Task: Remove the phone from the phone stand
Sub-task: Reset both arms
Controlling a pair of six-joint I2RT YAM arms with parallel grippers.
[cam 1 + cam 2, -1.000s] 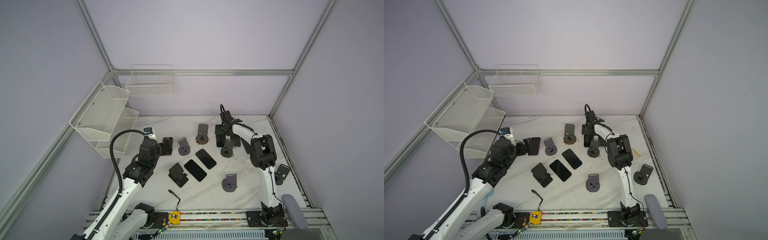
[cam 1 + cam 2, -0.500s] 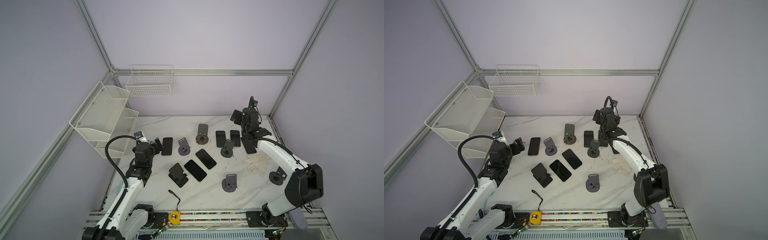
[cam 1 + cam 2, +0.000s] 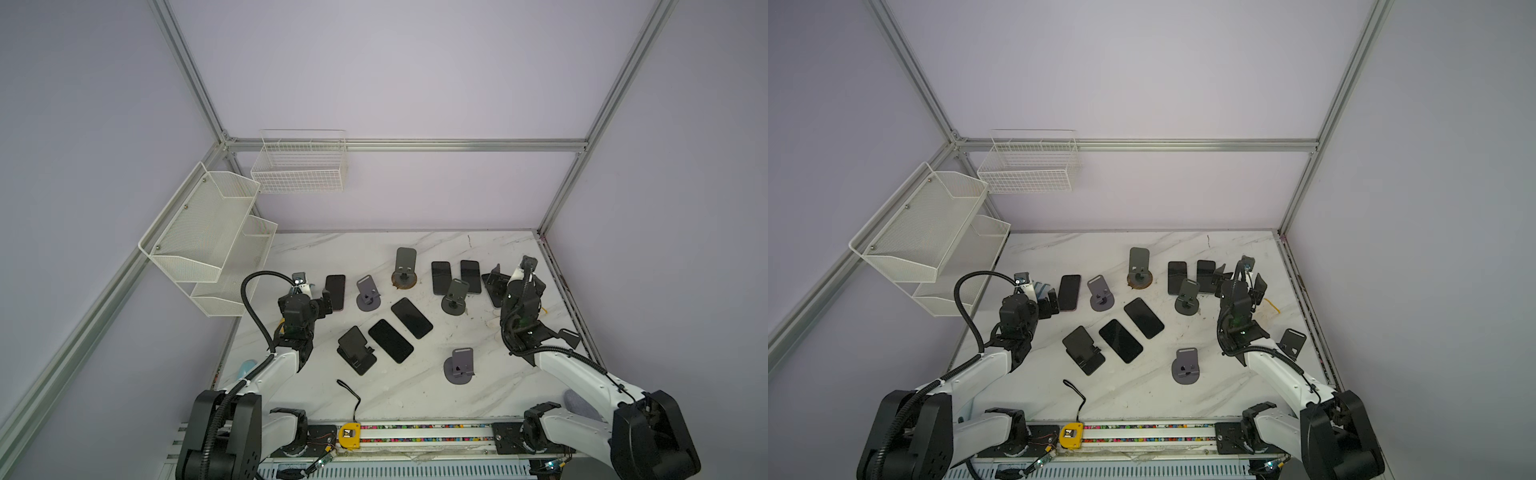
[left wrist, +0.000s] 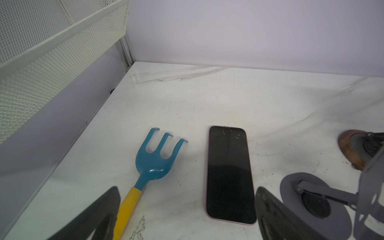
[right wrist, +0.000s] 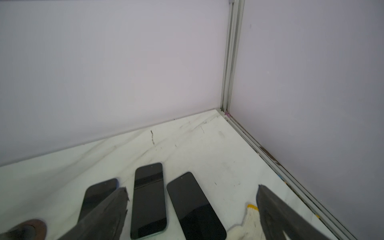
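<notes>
Several dark phones lie flat on the marble table [image 3: 415,399]: one at the left [image 3: 335,291] [image 4: 229,176], two in the middle [image 3: 412,318] [image 3: 390,340] and three at the back right [image 3: 441,277] [image 5: 148,199]. No phone visibly leans on any of the several phone stands [image 3: 368,293] [image 3: 404,270] [image 3: 460,365] standing among them. My left gripper [image 3: 322,305] [image 4: 187,218] hangs open just in front of the left phone. At the back right, my right gripper [image 3: 516,282] [image 5: 191,207] is open beside the three phones there.
A blue rake with a yellow handle [image 4: 154,164] lies left of the left phone. A white glove [image 5: 245,226] lies by the right fingers. White mesh shelves [image 3: 208,232] and a wire basket [image 3: 299,166] hang on the left and back walls. A yellow tape measure [image 3: 349,434] sits at the front edge.
The right arm has swung from the back middle to the right side, and its gripper has come forward with the jaws spreading a little wider. The left arm has drawn back slightly.
</notes>
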